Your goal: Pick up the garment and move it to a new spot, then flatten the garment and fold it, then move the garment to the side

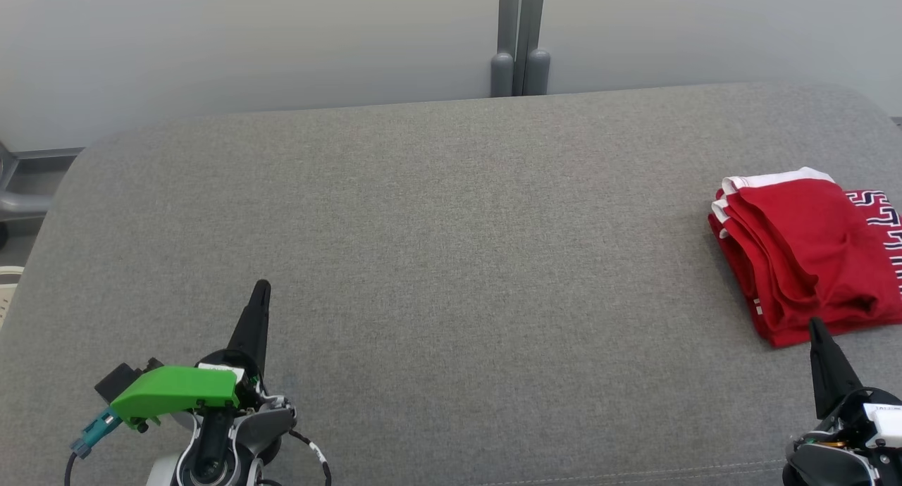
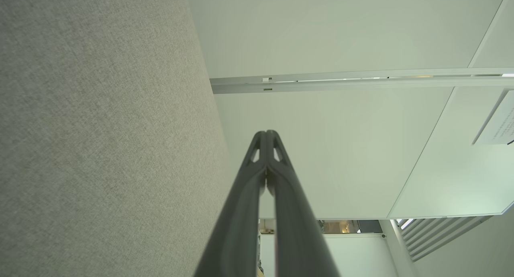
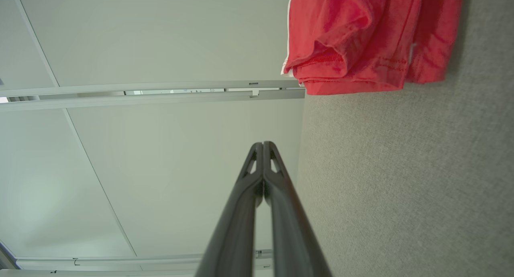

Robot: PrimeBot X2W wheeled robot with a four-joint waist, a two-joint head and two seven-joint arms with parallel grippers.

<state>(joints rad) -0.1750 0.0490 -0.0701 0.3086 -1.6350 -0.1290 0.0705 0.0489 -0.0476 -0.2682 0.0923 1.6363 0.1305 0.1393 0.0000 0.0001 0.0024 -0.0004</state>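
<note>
I see folded red garment [image 1: 803,253] at right of grey surface [image 1: 451,260], long axis near-to-far, white trim farthest, navy lettering [image 1: 881,222] unreadable, left gripper [image 1: 261,287], right gripper [image 1: 815,324] both clenched, empty

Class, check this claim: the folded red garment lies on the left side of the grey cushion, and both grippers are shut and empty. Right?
Wrong side. The head view shows the garment on the right of the cushion, just beyond the right gripper. The rest stands: it is folded, and the right gripper and left gripper are shut and empty.
</note>
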